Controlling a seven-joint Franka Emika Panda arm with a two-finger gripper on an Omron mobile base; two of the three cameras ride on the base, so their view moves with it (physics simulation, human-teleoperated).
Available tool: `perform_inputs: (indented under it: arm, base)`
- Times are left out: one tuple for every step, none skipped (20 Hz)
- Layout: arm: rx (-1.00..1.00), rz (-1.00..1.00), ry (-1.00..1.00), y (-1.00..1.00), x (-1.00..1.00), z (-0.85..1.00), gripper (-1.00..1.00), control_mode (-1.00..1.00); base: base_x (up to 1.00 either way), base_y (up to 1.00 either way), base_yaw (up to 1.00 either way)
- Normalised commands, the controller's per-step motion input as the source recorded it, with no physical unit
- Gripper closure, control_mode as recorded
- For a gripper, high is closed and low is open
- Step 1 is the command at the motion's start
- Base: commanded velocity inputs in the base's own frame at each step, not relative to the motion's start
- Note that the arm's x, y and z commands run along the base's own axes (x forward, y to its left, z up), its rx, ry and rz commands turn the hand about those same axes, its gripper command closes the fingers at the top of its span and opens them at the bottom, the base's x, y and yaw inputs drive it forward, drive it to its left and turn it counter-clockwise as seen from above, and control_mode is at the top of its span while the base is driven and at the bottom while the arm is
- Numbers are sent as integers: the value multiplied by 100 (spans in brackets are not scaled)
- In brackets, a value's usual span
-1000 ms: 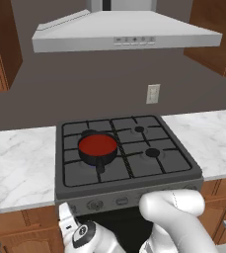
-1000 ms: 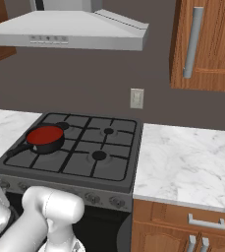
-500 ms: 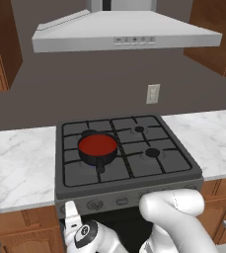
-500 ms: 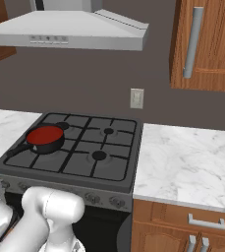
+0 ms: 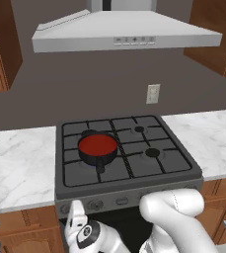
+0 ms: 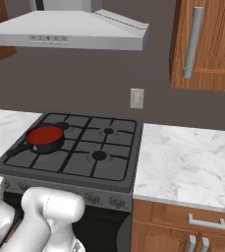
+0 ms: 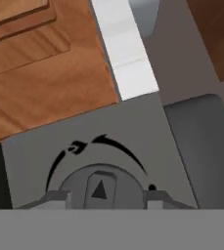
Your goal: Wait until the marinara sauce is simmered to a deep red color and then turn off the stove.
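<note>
One step is judged left: the marinara sauce (image 5: 98, 145), at 9 o'clock on the stove (image 5: 171, 168), looks deep red. A knob (image 7: 100, 188) is flanked by the gripper (image 7: 103, 199), fingers spread; contact cannot be told.

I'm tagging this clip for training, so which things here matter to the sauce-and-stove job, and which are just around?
Part of the job:
- marinara sauce, red, in its black pan
- stove
- stove knob, right in front of the gripper

Just around:
- range hood
- wall outlet
- marble counter
- wooden cabinets
</note>
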Motion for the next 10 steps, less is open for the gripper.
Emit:
perform_inputs:
  arm:
    - [25,-2,0,-18,8,0,100,-100]
    - [25,-2,0,-18,7,0,100,-100]
    - [25,-3,0,-14,6,0,100,-100]
    - [24,-3,0,-11,6,0,100,-100]
    - [24,-4,0,-11,5,0,100,-100]
    - [24,-3,0,-11,4,0,100,-100]
    - [24,-3,0,-13,4,0,100,-100]
    - [24,-3,0,-11,2,0,100,-100]
    - [24,-3,0,-10,1,0,100,-100]
    - [24,-3,0,-10,3,0,100,-100]
  base:
    - [0,0,0]
    - [0,0,0]
    - [0,0,0]
    - [0,0,0]
    - [0,0,0]
    - [0,0,0]
    - [0,0,0]
    - [0,0,0]
    - [0,0,0]
    - [0,0,0]
